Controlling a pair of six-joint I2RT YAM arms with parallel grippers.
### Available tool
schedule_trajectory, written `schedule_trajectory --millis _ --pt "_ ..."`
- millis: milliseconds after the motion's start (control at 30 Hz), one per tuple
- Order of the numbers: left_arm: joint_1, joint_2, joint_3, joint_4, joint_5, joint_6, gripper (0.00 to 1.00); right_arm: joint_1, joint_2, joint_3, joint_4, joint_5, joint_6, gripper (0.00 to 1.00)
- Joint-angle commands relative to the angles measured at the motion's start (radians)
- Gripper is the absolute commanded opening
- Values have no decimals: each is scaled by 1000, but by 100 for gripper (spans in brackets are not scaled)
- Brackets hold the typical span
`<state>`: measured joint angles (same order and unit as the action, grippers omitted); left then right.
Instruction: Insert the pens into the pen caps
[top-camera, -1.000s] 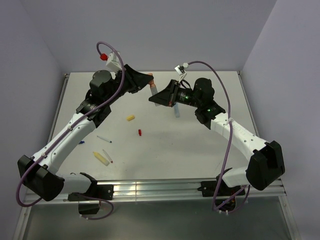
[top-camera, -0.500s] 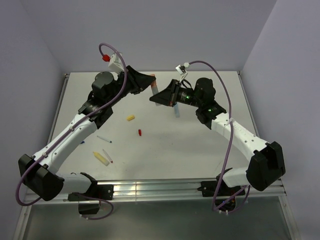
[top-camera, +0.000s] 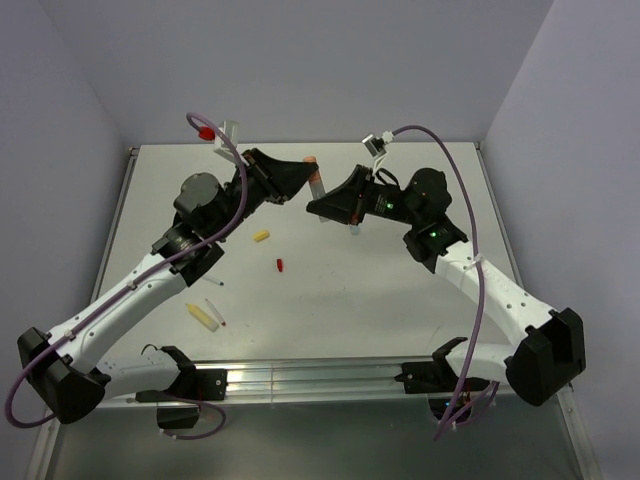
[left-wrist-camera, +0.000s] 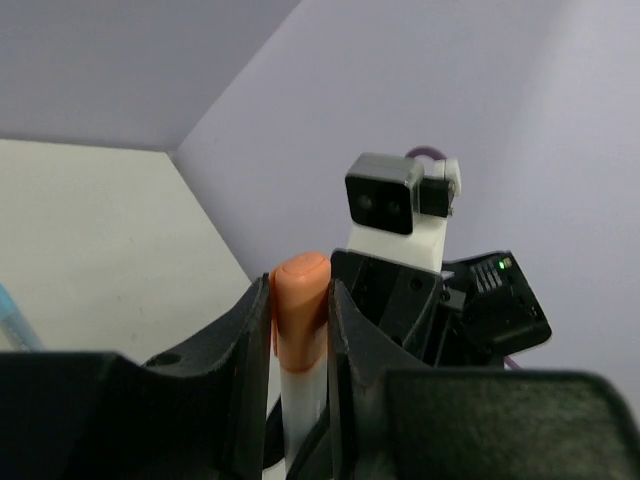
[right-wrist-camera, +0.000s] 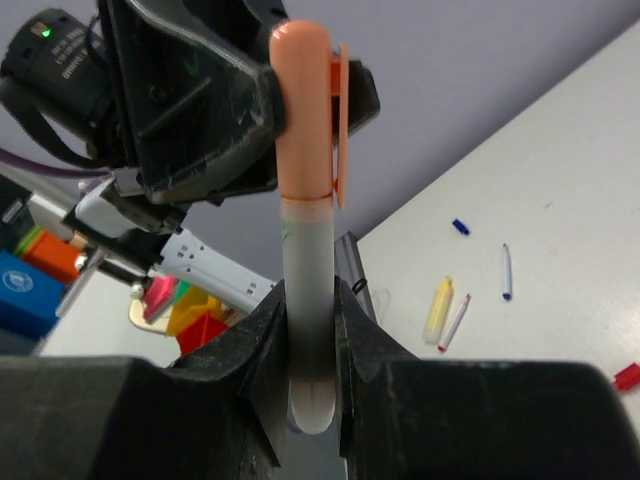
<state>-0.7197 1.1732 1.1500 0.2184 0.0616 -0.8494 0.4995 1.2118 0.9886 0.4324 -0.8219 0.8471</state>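
An orange pen with a pale body (right-wrist-camera: 308, 290) stands upright in mid-air above the table's back middle, and its orange cap (right-wrist-camera: 303, 110) sits on its top end. My right gripper (right-wrist-camera: 311, 305) is shut on the pale body. My left gripper (left-wrist-camera: 300, 292) is shut on the orange cap (left-wrist-camera: 300, 300) from the other side. In the top view the two grippers meet at the pen (top-camera: 316, 183), left gripper (top-camera: 303, 173) and right gripper (top-camera: 323, 204). On the table lie a yellow pen (top-camera: 202, 316), a thin red-tipped pen (top-camera: 216, 311), a yellow cap (top-camera: 261, 236) and a red cap (top-camera: 280, 265).
A thin blue-tipped pen (right-wrist-camera: 506, 272) and a dark-blue cap (right-wrist-camera: 459, 227) lie on the table's left part. A light-blue pen (top-camera: 353, 229) peeks out under the right wrist. Lilac walls close the table at the back and both sides.
Both grippers, still joined on the orange pen, have shifted a little to the right and toward me. The left arm has swung and stretched further out.
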Motion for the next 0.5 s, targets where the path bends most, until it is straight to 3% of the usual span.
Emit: schedule_trajectory --millis 0,200,467 --pt "-92 -59 -68 2 106 39 0 -22 -37 -2 164 113 0 0" --pt "-150 -90 -118 50 103 62 0 -22 -72 -28 190 119 -9 0" --pt "-239 -89 -101 -1 72 141 0 -19 -103 -21 128 147 -89 0"
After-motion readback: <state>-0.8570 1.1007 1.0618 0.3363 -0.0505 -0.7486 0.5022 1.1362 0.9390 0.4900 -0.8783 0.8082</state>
